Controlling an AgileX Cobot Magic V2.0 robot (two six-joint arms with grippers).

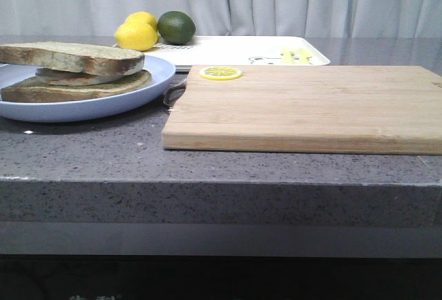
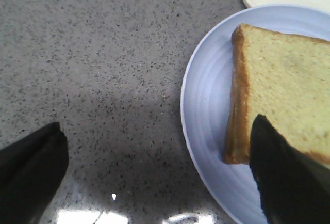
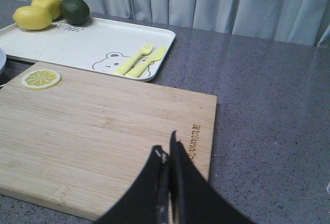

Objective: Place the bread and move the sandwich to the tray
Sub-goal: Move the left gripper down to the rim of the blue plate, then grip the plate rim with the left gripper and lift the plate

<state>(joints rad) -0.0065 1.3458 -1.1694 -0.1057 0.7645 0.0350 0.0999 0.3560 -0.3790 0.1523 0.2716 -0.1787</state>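
Front view: the sandwich lies flat at left on its blue plate, long axis left-right, top bread already on; the tray sits behind the board. Left wrist view: left claw spread wide, one finger over the bread's corner. Right wrist view: right claw pressed together over the board, beside unreadable burnt lettering; tray upper left, bear print.

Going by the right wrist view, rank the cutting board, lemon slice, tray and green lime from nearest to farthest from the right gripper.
From the right gripper:
1. Cutting board, directly beneath it.
2. Lemon slice, on the board's far corner.
3. Tray, just beyond the board.
4. Green lime, at the tray's far end beside the lemons.
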